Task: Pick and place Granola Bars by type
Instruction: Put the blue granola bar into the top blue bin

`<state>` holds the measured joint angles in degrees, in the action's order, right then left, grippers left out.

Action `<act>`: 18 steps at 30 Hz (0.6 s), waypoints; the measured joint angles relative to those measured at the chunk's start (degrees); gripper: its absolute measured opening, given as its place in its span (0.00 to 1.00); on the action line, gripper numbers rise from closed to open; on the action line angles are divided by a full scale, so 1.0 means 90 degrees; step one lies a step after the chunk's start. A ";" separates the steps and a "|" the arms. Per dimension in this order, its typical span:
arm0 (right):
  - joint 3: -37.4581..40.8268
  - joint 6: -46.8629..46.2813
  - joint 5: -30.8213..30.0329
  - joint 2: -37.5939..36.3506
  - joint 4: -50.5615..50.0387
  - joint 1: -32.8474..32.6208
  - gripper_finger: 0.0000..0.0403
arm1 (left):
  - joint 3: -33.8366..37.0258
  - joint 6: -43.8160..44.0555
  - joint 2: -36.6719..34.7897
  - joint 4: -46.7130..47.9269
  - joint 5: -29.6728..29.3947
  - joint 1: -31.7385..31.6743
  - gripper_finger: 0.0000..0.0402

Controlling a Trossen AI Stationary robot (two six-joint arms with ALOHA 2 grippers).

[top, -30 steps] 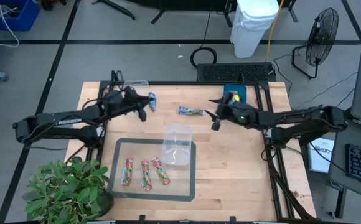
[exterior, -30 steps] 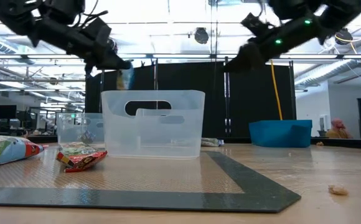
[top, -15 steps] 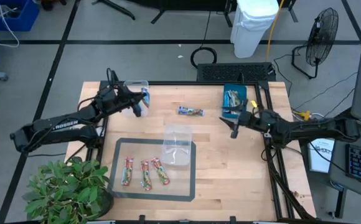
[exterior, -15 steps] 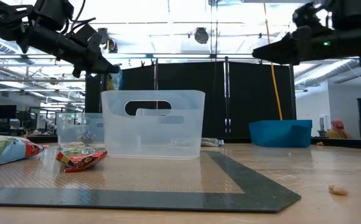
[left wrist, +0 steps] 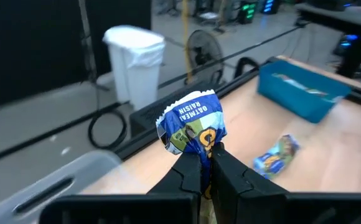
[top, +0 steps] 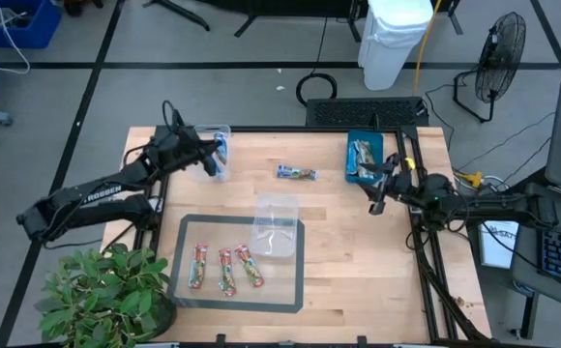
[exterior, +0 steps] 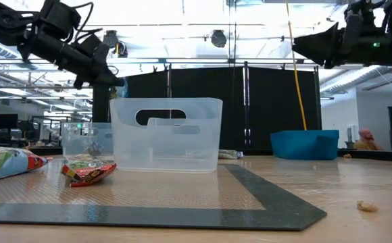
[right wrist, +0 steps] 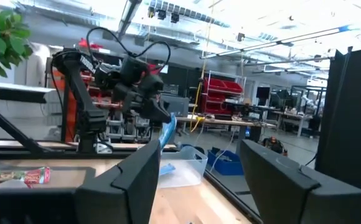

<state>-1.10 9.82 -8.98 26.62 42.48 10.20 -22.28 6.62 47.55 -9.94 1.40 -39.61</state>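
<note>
A bright blue granola bar (left wrist: 192,127) is held pinched in the closed left claw (top: 215,158) above a clear tub (top: 210,131), while the right claw (top: 375,200) is half open, empty, beside the teal tray (top: 365,145).

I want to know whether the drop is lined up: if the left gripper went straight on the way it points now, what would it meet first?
Probably the clear tub at the table's back left corner. The left gripper, shut on a blue bar, hangs at that tub's edge in the high view. Height is unclear; the low view shows it well above the table.
</note>
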 joint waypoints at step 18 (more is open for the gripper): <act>0.0024 -0.0022 -0.0021 0.0001 -0.0239 -0.0001 0.53 | -0.0002 0.1062 0.0007 0.0970 -0.0496 -0.1030 0.10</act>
<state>-0.89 9.63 -9.17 26.63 40.33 10.18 -22.31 16.18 47.62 -1.21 -3.07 -48.88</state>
